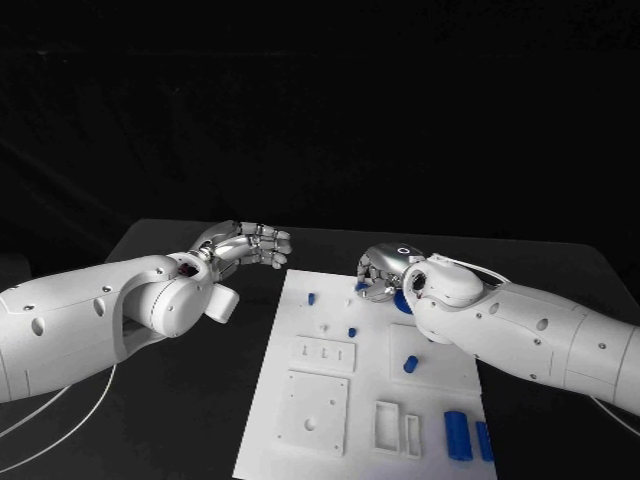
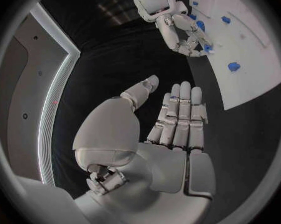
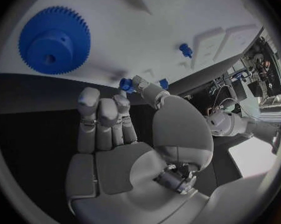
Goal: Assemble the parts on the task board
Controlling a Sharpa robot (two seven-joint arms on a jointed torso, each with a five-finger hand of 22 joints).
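Observation:
The white task board [image 1: 299,460] lies in the middle of the black table. A blue gear [image 3: 53,40] lies flat near the board's far edge, and in the head view the gear [image 1: 363,288] is mostly hidden under my right hand [image 1: 385,268]. My right hand [image 3: 106,119] hovers just short of it with fingers curled, holding a small blue peg. My left hand [image 1: 248,243] hangs over bare table off the board's far left corner. In its wrist view the left hand [image 2: 177,119] is flat with the thumb apart, holding nothing.
Small blue pegs [image 1: 312,297] [image 1: 352,331] stand on the board's far half, with a blue block [image 1: 411,363] at mid right. Two blue cylinders [image 1: 459,435] [image 1: 485,440] lie at the near right. White raised plates [image 1: 325,353] [image 1: 313,413] and a slotted block [image 1: 397,425] occupy the near half.

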